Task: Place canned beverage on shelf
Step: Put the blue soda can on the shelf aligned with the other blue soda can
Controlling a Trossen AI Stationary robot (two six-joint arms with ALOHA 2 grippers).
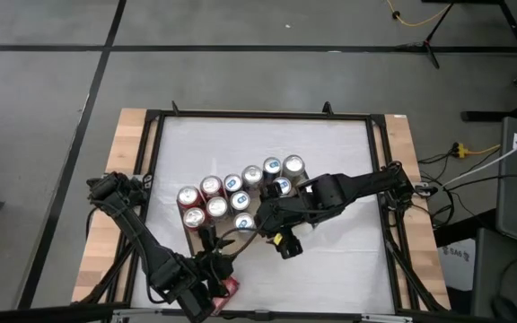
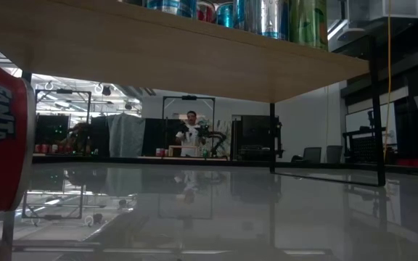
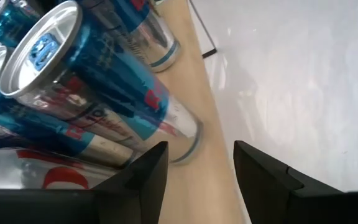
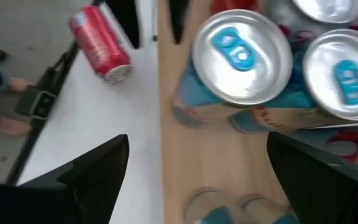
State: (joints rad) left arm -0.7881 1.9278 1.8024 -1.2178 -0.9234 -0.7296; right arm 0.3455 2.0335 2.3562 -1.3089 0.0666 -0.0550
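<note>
Can (image 4: 100,43), red, is lying on its side on the white surface (image 3: 303,74), off the shelf (image 2: 194,58), well beyond the right fingers (image 4: 98,168) and nowhere between either pair. Left gripper (image 3: 201,149) is hovering over the shelf edge just beside the standing cans (image 3: 73,81), its fingers (image 3: 148,180) standing slightly apart and gripping nothing. Right gripper (image 4: 197,143) is also hanging over the shelf edge, fingers spread wide and empty, with a blue-tab can (image 4: 241,56) just ahead. Judging: the red can is light, thin-walled, smooth and easy to dent, and likely rolling if nudged sideways. Best hold is probably across mid-body, fingers straddling the round wall, with a gentle squeeze, then tipping it upright.
</note>
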